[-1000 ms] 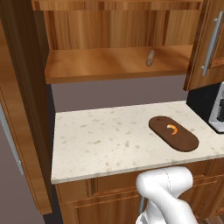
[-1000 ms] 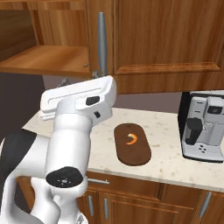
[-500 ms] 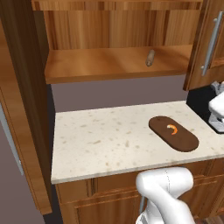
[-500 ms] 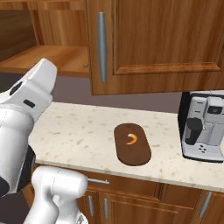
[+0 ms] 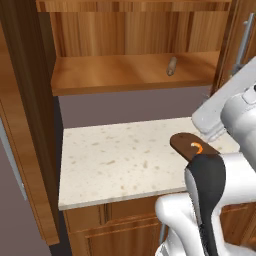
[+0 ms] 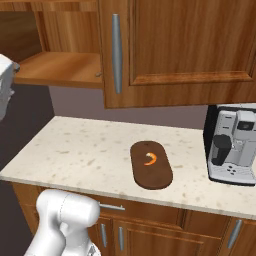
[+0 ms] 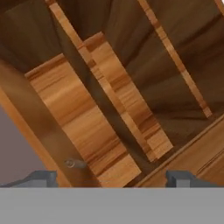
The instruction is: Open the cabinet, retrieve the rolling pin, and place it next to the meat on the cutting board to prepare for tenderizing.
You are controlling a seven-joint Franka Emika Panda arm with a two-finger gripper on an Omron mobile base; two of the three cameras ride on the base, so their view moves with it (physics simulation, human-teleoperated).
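Up on the open cabinet [image 5: 125, 75] shelf, the rolling pin [image 5: 171, 65] lies far right, long axis running near-to-far, while the gripper [image 7: 111, 177] sits spread wide below it.

meat [image 6: 150, 158] on cutting board [image 6: 151, 174], open cabinet [image 6: 60, 70]

Grained wood cabinet [image 5: 135, 75], speckled stone countertop [image 5: 125, 160] — dark wooden cutting board [image 6: 151, 164]

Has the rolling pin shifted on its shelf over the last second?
No. The rolling pin lies at the same spot on the cabinet shelf, near its right end by the back wall, and the cutting board below is unmoved too.
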